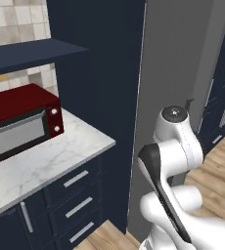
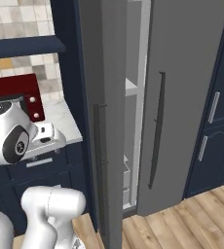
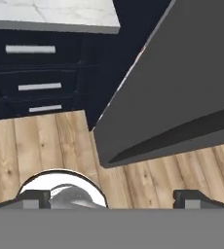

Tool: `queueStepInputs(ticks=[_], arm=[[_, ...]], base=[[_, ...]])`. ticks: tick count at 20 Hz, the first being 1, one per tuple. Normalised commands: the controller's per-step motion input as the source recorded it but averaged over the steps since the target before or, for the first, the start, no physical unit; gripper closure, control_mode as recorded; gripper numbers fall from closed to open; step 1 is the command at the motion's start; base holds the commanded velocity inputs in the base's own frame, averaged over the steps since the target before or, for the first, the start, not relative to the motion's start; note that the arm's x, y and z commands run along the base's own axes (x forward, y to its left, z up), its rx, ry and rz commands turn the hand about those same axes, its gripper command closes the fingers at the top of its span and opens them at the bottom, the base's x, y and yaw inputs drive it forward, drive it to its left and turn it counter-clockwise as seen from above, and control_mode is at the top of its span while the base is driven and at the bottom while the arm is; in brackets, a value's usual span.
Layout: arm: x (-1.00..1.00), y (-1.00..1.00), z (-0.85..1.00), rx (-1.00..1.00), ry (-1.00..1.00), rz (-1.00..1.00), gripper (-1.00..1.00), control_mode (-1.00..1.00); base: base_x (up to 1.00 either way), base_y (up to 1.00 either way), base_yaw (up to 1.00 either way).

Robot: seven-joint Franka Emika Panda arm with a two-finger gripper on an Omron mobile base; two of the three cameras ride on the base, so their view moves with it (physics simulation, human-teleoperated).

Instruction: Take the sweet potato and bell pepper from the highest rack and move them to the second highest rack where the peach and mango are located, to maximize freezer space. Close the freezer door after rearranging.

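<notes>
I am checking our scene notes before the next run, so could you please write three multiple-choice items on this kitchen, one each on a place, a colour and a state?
1. Where does the microwave stand?
A. on the marble counter
B. on the floor
C. inside the freezer

2. What colour is the microwave?
A. white
B. dark red
C. green

3. How is the freezer door?
A. shut
B. removed
C. ajar

Answers:
1 A, it rests on the counter top.
2 B, its casing is dark red.
3 C, white shelves show through the gap.
</notes>
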Motion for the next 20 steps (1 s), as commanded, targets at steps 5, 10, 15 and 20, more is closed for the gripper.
queueStepInputs(ticks=[5,10,15,20], arm=[[0.61,0.00,0.06,0.00,-0.05,-0.19,-1.00,-1.00],[0.77,-0.25,0.03,0.00,-0.17,-0.04,-1.00,-1.00],[0.85,-0.16,0.00,0.00,-0.21,0.00,-1.00,-1.00],[0.94,-0.25,-0.05,0.00,-0.08,0.00,-1.00,-1.00]], base=[[0.00,0.00,0.00],[0.00,0.00,0.00],[0.00,0.00,0.00],[0.00,0.00,0.00]])
